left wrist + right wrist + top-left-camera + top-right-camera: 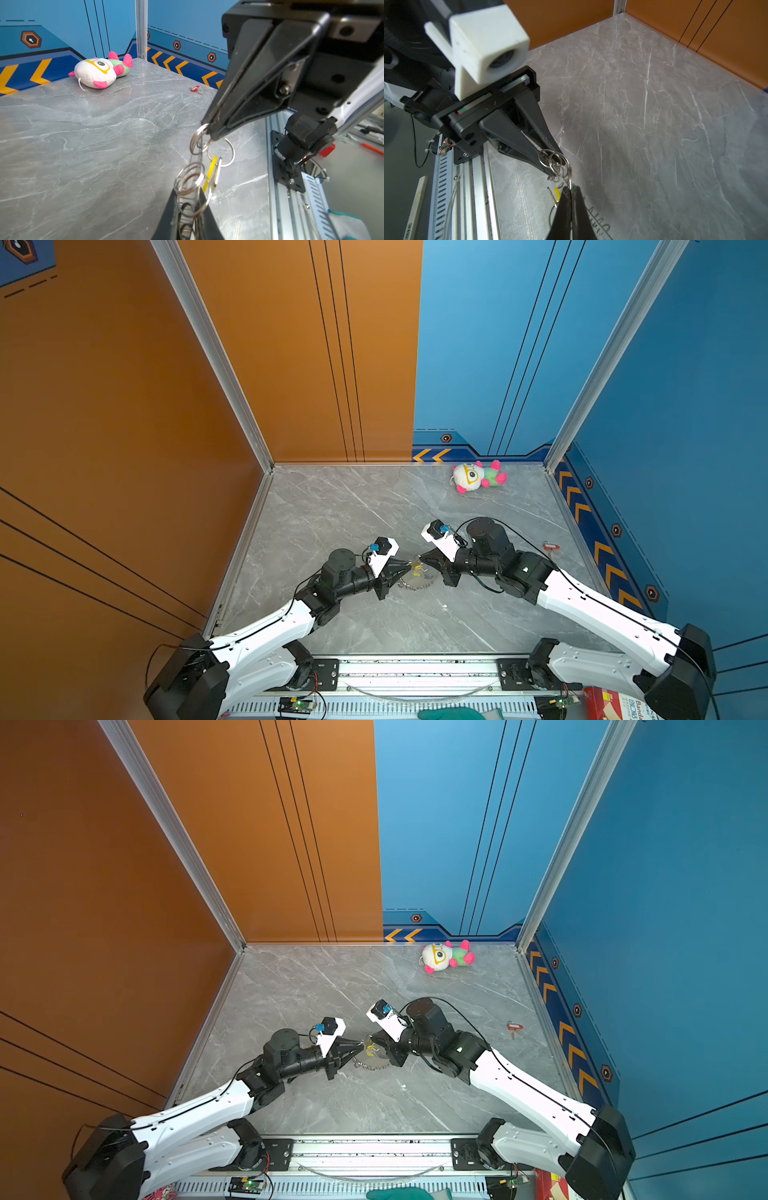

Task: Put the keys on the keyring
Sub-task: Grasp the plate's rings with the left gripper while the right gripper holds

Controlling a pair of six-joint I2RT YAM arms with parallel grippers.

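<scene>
My right gripper pinches the keyring, my left gripper [555, 162] is closing on it; the yellow key [212, 169] hangs threaded, the red key [195, 89] lies apart, unthreaded.

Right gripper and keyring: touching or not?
Touching. The left wrist view shows the right gripper with its fingers pinched shut on a wire ring of the keyring. The ring sits right at the tips, with no gap.

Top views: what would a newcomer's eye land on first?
The left gripper and right gripper meet in the middle, the right pinching the keyring, the left still closing on it, a yellow key dangling from it. A bright plush toy lies by the far blue wall, and a red key lies alone, far right.
</scene>
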